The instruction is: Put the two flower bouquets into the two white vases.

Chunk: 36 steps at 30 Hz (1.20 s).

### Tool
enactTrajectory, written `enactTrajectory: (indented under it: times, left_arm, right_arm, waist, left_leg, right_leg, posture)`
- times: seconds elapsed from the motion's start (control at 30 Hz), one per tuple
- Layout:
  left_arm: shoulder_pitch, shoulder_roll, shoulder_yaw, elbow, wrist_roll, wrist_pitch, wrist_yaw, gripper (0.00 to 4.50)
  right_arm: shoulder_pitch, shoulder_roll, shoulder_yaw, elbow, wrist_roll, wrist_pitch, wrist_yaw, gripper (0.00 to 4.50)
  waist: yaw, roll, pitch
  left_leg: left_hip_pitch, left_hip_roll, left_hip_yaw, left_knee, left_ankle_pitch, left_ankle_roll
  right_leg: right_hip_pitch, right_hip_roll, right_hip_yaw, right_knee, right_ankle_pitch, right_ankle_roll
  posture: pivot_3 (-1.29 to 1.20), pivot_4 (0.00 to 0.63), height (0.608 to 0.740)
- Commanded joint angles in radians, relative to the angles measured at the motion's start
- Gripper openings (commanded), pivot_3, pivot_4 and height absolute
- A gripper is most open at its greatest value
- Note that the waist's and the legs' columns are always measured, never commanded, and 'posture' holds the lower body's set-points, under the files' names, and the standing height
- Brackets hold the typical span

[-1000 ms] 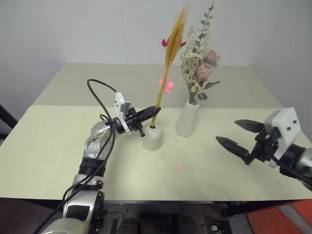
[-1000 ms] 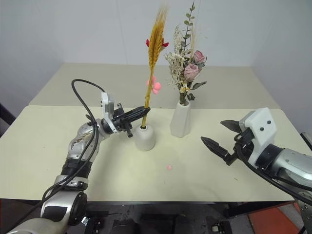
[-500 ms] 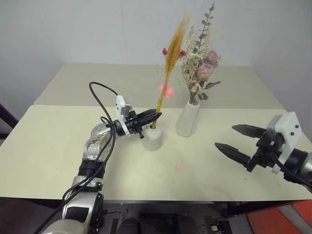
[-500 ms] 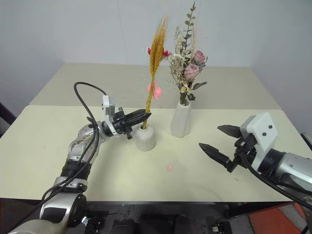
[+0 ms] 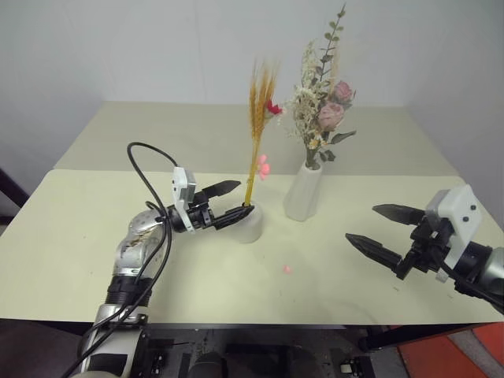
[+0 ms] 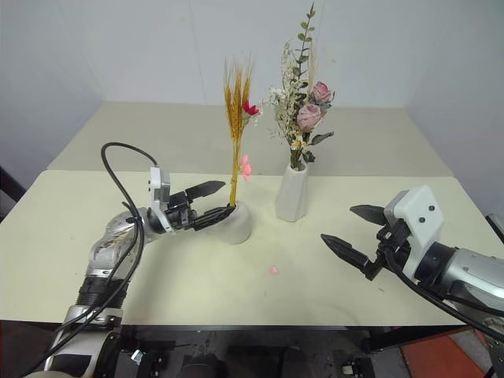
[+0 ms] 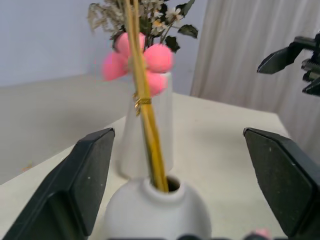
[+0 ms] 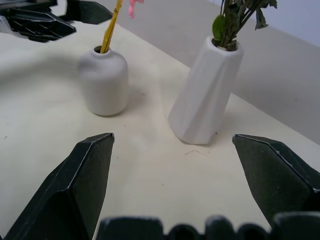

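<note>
Left gripper [image 5: 228, 201] spread wide, holding nothing, the wheat bundle [image 5: 257, 134] standing just past its tips in the round vase [image 5: 250, 224]; beyond, the rose bunch [image 5: 323, 106] sits in the tall vase [image 5: 303, 191]. Right gripper [image 5: 378, 228] open, empty. Both placed, I'd say; next, draw the arm clear without nudging stems

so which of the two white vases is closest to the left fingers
The short rounded white ceramic vase holding the slim golden wheat-stalk bundle; the open left fingers flank it. The taller tapered white vase stands farther right.
</note>
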State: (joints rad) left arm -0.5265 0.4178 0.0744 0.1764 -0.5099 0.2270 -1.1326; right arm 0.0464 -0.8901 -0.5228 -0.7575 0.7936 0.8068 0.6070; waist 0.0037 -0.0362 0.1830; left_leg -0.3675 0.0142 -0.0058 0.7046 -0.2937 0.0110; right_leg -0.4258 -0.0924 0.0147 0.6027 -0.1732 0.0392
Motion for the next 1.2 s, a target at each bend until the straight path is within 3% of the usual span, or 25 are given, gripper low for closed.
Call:
enactTrajectory:
  times: [0.03,0.43,0.63,1.03,1.2]
  left_arm:
    - [0.037,0.069,0.064,-0.101,-0.034,0.028,0.014,4.48]
    - [0.116,0.297,0.272,-0.274,-0.138,0.086,0.049,4.48]
    - [0.095,0.291,0.278,-0.303,-0.142,0.067,0.097,4.48]
    - [0.106,0.261,0.256,-0.339,-0.204,0.108,0.100,4.48]
    - [0.052,0.301,0.234,-0.268,-0.154,0.080,0.073,4.48]
  right_arm:
    - [0.005,-0.008,-0.031,-0.011,-0.011,-0.030,0.009,4.50]
    - [0.110,-0.105,-0.251,0.101,0.003,-0.028,0.239,4.50]
    - [0.123,-0.141,-0.283,0.151,-0.049,-0.021,0.255,4.50]
    - [0.119,-0.061,-0.241,0.153,-0.146,-0.205,0.288,4.50]
    - [0.111,-0.041,-0.206,0.114,-0.157,-0.160,0.202,4.50]
  waist:
    - [-0.002,0.000,0.000]
    - [0.007,0.000,0.000]
    - [0.006,0.000,0.000]
    - [0.005,0.000,0.000]
    - [0.005,0.000,0.000]
  left_leg:
    - [0.000,0.000,0.000,0.000,0.000,0.000]
    - [0.000,0.001,0.001,-0.001,0.000,0.000]
    - [0.000,0.001,0.001,-0.002,0.000,0.000]
    - [0.000,0.001,0.001,-0.002,0.000,0.000]
    - [0.001,0.001,0.001,-0.002,0.000,0.000]
  right_leg:
    - [0.000,0.000,0.000,0.000,0.000,0.000]
    - [0.000,0.000,-0.001,-0.002,0.000,0.000]
    - [0.001,0.000,-0.001,-0.002,-0.001,0.002]
    - [0.001,0.000,-0.001,-0.003,0.000,0.001]
    - [0.001,0.000,-0.001,-0.002,0.000,0.000]
  posture:
    - [0.00,0.150,0.740]
    - [0.00,0.150,0.740]
    - [0.00,0.150,0.740]
    - [0.00,0.150,0.740]
    - [0.00,0.150,0.740]
